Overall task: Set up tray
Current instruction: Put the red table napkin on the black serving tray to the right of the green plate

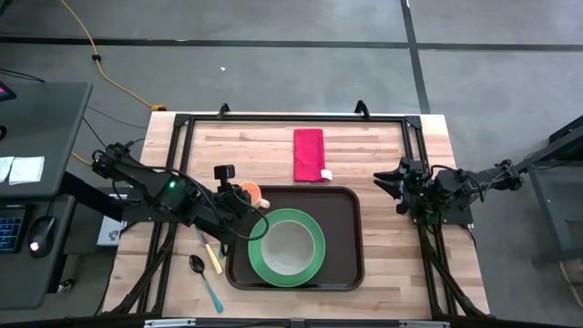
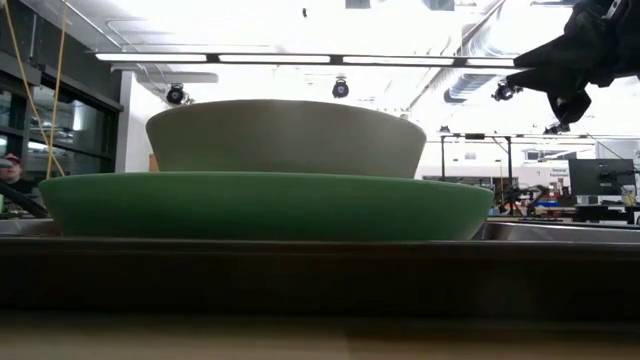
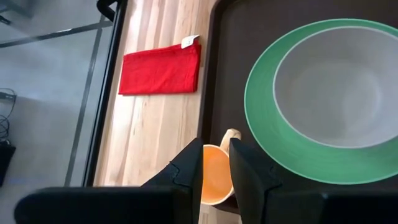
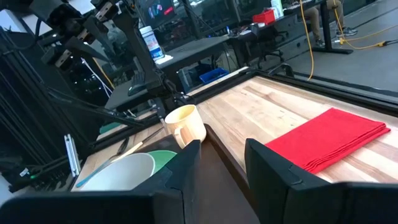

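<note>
The dark brown tray (image 1: pixel 351 232) lies at the table's middle. On it a green plate (image 1: pixel 259 260) carries a pale bowl (image 1: pixel 290 244); the low view shows the bowl (image 2: pixel 285 135) resting on the plate (image 2: pixel 270 205). A cream cup with an orange inside (image 1: pixel 252 193) stands upright at the tray's far-left corner. My left gripper (image 3: pixel 216 146) hovers above the cup (image 3: pixel 214 177) with a narrow gap between its fingers. In the right wrist view the cup (image 4: pixel 185 124) stands free. My right gripper (image 1: pixel 390 182) waits open beyond the tray's right edge.
A folded red napkin (image 1: pixel 308 155) lies flat on the table beyond the tray's far edge. A spoon (image 1: pixel 197 265) and other cutlery (image 1: pixel 212 255) lie on the wood left of the tray. Bare wood shows right of the tray.
</note>
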